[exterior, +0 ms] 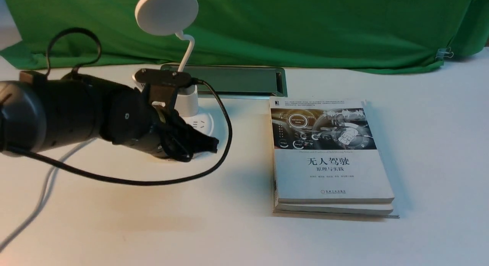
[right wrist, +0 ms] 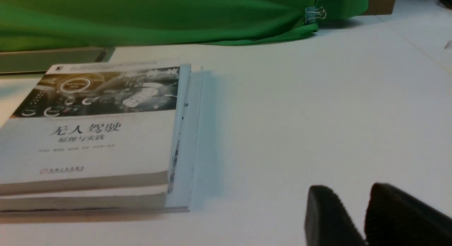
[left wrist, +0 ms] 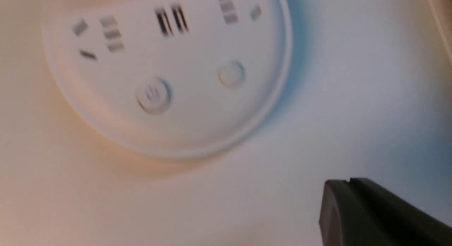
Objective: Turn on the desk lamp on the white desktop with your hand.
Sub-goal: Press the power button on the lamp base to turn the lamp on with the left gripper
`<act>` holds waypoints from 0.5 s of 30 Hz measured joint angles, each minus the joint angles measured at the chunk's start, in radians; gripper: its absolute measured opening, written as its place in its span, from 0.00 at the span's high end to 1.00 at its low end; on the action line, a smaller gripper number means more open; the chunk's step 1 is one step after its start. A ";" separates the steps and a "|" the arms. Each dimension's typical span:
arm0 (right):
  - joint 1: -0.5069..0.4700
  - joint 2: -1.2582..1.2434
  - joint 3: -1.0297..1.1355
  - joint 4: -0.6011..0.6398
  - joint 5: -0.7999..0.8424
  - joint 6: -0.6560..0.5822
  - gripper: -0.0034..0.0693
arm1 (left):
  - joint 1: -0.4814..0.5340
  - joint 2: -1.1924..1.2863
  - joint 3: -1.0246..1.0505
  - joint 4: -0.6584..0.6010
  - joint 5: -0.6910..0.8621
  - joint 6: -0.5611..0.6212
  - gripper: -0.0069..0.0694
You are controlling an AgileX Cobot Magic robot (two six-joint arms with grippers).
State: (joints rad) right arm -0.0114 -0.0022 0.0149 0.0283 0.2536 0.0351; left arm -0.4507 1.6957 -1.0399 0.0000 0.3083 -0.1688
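Left gripper (exterior: 217,144) being held closed and empty above lamp base (left wrist: 197,108); closed tip best being lined up squarely over power button (left wrist: 153,95), then pressed straight down lightly.

Front camera looks forward, right wrist camera obliquely; both show stacked books (exterior: 330,155).

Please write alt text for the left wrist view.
Close view of the desk lamp's round white base, showing socket slots and two round buttons, on a white desktop. The left end effector's dark tip is beside the base, not touching it.
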 joint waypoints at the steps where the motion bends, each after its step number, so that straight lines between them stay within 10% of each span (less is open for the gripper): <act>1: 0.000 0.000 0.000 0.000 0.000 0.000 0.63 | 0.000 0.008 -0.002 0.044 -0.028 -0.038 0.88; 15: 0.000 0.000 0.000 0.000 -0.003 0.000 0.63 | 0.071 0.177 -0.051 0.180 -0.165 -0.204 0.88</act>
State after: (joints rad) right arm -0.0114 -0.0022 0.0149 0.0283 0.2503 0.0351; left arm -0.3797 1.8728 -1.0910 0.1798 0.1435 -0.3732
